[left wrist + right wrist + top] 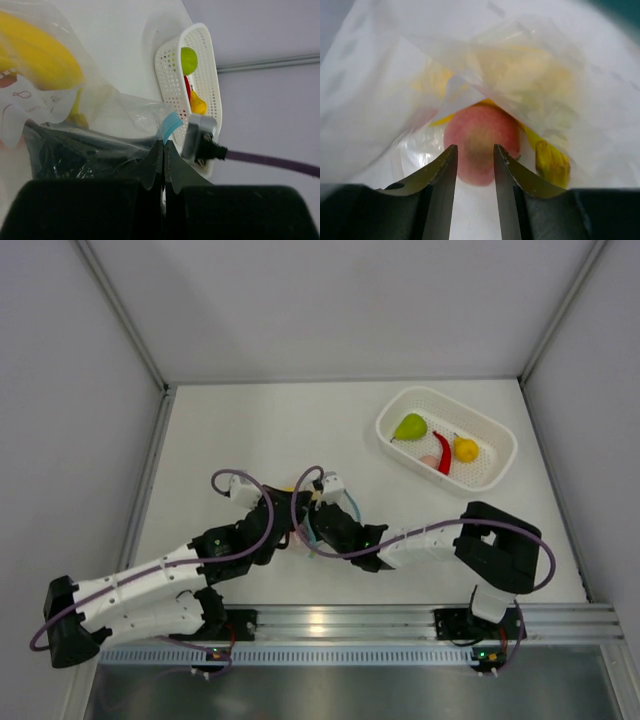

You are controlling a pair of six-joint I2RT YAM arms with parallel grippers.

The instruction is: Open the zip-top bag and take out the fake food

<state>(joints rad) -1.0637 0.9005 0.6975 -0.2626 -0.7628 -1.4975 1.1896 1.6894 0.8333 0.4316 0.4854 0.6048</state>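
Observation:
The clear zip-top bag (100, 110) lies mid-table between both arms and is mostly hidden under them in the top view. My left gripper (164, 142) is shut on the bag's edge by its light blue zip strip (171, 124). A yellow banana bunch (40, 55) shows through the plastic. My right gripper (474, 150) is inside the bag (395, 75), open, with a pink rounded piece (481, 142) just beyond its fingertips and the banana (552, 160) to the right. In the top view the left gripper (268, 510) and right gripper (318, 518) meet at the bag.
A white perforated basket (497, 430) stands at the back right, holding a green pear (411, 426), a red chili (443, 453) and a yellow-orange fruit (466, 449). Grey walls enclose the table on three sides. The arm bases sit on a metal rail at the near edge.

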